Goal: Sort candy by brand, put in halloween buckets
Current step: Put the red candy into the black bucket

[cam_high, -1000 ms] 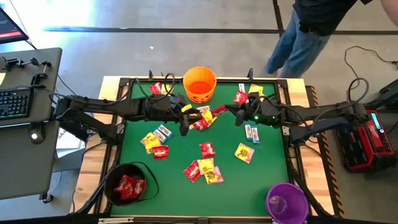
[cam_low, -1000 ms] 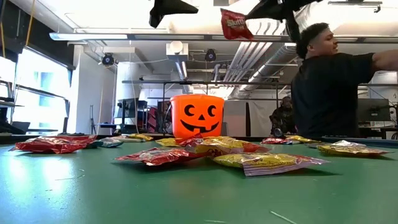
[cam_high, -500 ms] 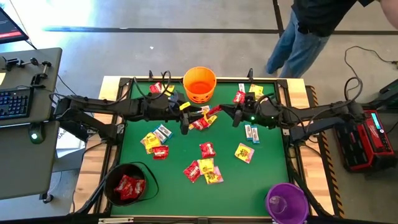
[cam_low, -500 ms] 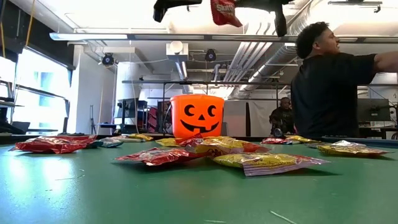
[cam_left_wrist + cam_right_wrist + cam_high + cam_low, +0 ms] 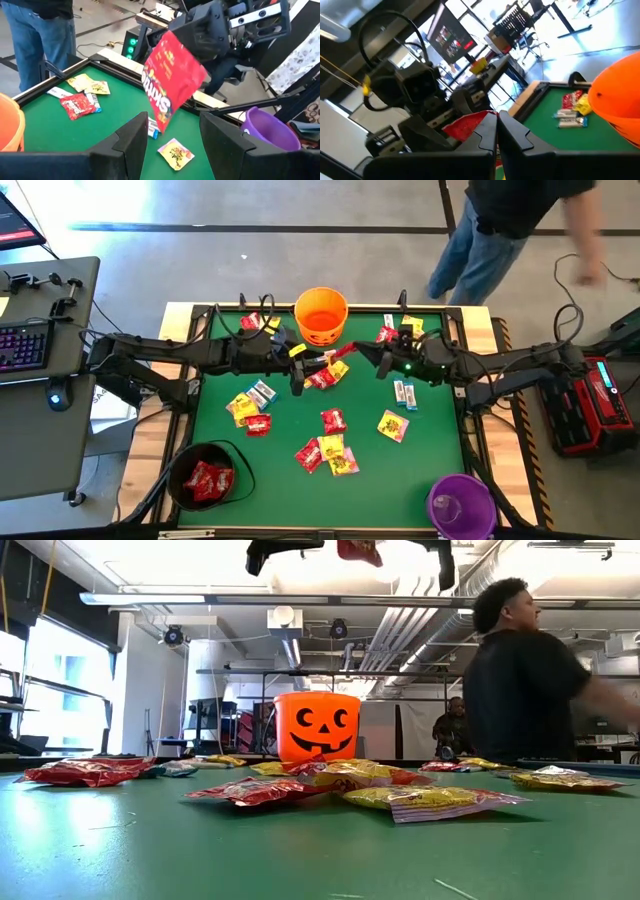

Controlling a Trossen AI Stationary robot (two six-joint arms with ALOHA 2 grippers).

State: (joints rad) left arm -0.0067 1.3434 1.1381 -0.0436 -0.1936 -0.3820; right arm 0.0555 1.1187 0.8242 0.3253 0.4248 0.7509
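- Red candy packet [image 5: 170, 77]: held in the air at the upper centre of the high view, just below and right of the orange bucket. In the left wrist view its long axis runs steeply, tilted, with the top edge toward the upper right of the frame and the lower corner down toward the green table; the printed face looks at the left arm's camera.
- Right gripper [image 5: 377, 361]: right of centre in the high view, fingers pressed together on the upper end of the red candy packet, which hangs from them.
- Left gripper [image 5: 300, 372]: left of centre in the high view, facing the right gripper; its fingers [image 5: 131, 142] stand apart, with the packet in front of the gap and not touching them.
- Orange bucket [image 5: 321, 317]: upper centre of the high view, upright on the table's far edge, with a pumpkin face in the low view.
- Black bucket [image 5: 208, 475]: lower left corner of the table, with red packets inside.
- Purple bucket [image 5: 461, 505]: lower right corner of the table.
- Loose candy [image 5: 330, 442]: red, yellow and white-with-blue packets lying flat, scattered over the green table [image 5: 430, 450], most in the centre and a few at the upper corners.
- Person [image 5: 510, 225]: standing beyond the table at the upper right of the high view.
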